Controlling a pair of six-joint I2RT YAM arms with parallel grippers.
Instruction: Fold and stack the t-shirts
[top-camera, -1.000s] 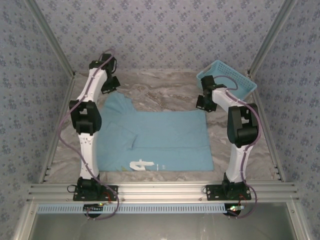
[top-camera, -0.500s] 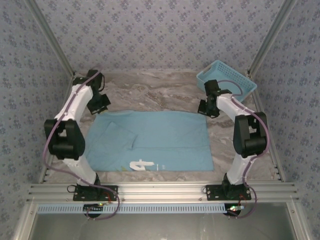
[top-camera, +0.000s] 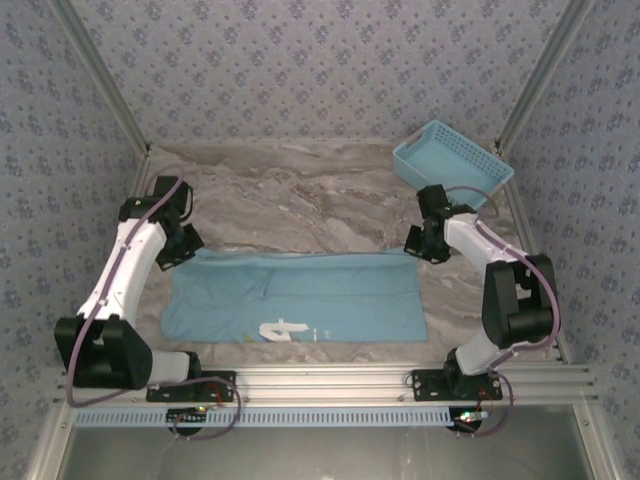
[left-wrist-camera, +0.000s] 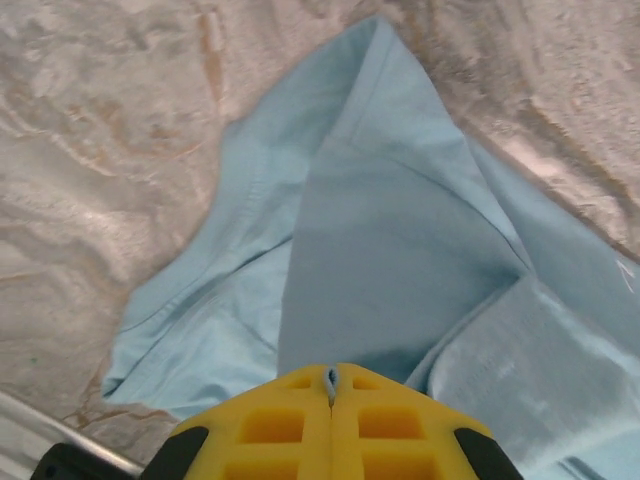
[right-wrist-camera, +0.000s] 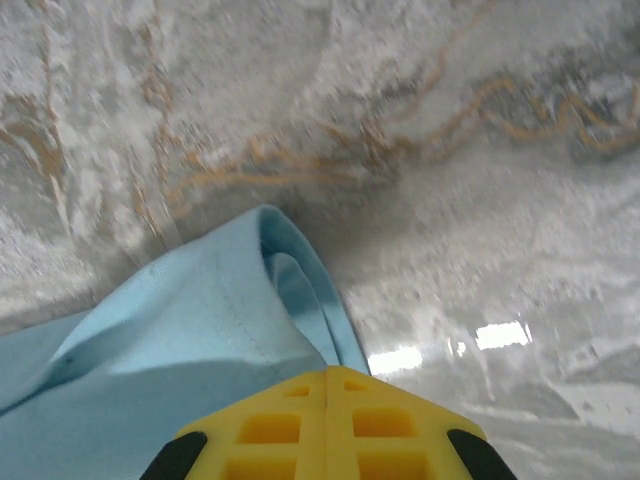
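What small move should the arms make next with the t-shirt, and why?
Probably draw both held corners toward the near hem and lay them down: the left gripper and right gripper are each shut on the far edge of the t-shirt.

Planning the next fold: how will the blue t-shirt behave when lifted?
Probably floppy: the t-shirt sags in soft creases below the left tool. Likely light, as two pinched corners seem to carry it. It may drag, since most lies on the table.

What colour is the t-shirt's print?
White print on the t-shirt; clearest from the top external view.
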